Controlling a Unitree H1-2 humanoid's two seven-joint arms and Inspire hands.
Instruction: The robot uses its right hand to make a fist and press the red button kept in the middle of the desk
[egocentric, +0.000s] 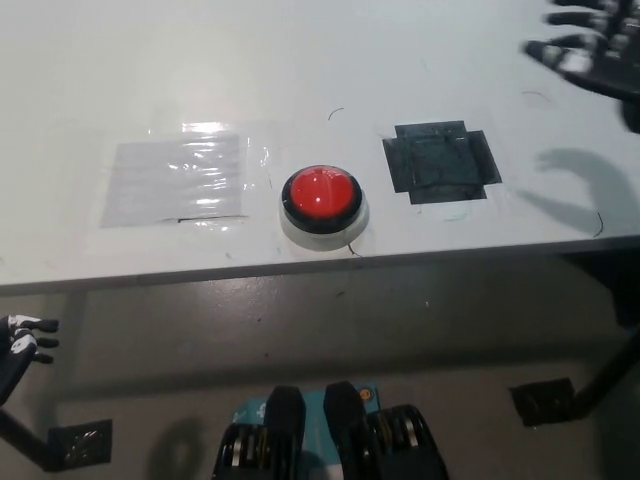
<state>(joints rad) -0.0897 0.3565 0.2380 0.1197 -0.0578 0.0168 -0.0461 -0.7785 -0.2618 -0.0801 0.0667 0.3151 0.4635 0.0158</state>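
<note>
The red button (322, 196) sits mid-tabletop (300, 70) near the front edge, between a clear tape patch (178, 180) at 9 o'clock and a black tape patch (440, 163) at 3. The black right hand (590, 50) hovers at 2 o'clock, fingers spread apart. The white left hand (18, 345) rests below the tabletop at 8 o'clock; its finger state is unclear.

The head camera looks steeply down onto the desk (300, 60) edge and floor (300, 330) below.

The red button (321, 193) looks glossy plastic (black-rimmed), on a smooth, matt white desk (300, 60).
</note>
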